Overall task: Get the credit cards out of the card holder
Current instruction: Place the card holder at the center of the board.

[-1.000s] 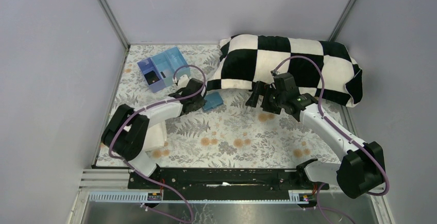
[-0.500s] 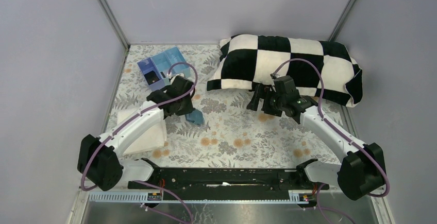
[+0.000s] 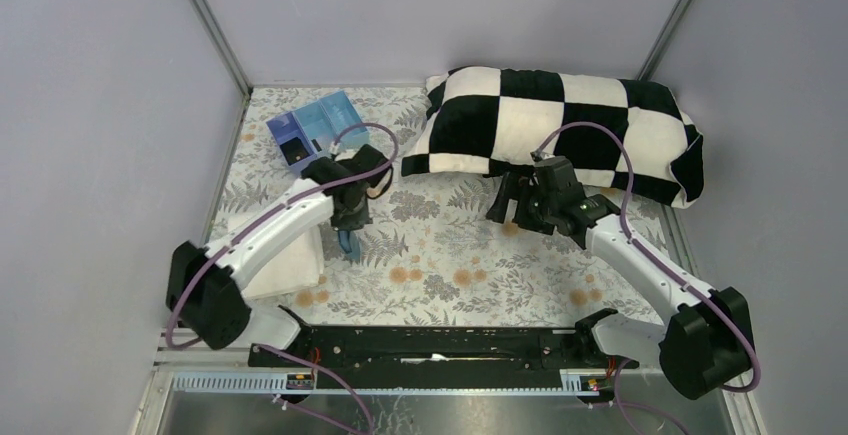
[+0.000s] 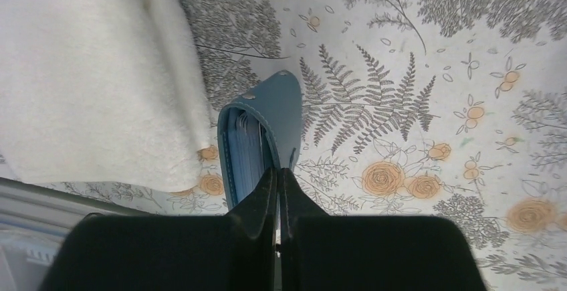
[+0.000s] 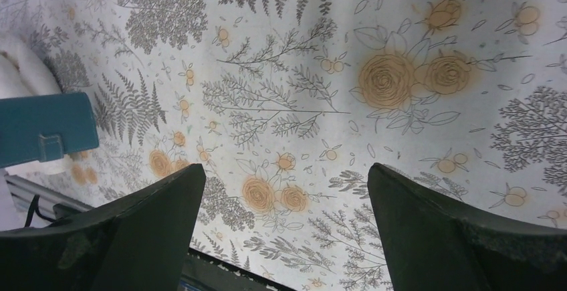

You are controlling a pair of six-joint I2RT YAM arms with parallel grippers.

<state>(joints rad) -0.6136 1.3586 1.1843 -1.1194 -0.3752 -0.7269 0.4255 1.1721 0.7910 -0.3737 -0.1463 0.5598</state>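
Note:
The card holder point(image 4: 267, 114), a small blue case, hangs edge-on above the floral cloth from my left gripper point(image 4: 277, 170), which is shut on one cover of it. In its open side I see thin stacked pale-blue edges point(image 4: 244, 150); I cannot tell credit cards from sleeves there. From above, the card holder point(image 3: 348, 243) shows just below the left gripper point(image 3: 350, 223), beside the white towel. My right gripper point(image 3: 507, 205) stands open over bare cloth, to the right of the holder. In the right wrist view the card holder point(image 5: 43, 127) sits far left of the open right gripper point(image 5: 284, 177).
A folded white towel point(image 3: 280, 255) lies at the left, right beside the holder point(image 4: 87, 70). A blue-and-purple compartment tray point(image 3: 315, 130) stands at the back left. A black-and-white checked pillow point(image 3: 560, 125) fills the back right, close behind the right gripper.
My left arm has carried the card holder from near the pillow's corner toward the near left, beside the towel, and turned it edge-on. The right gripper has shifted slightly and stayed open.

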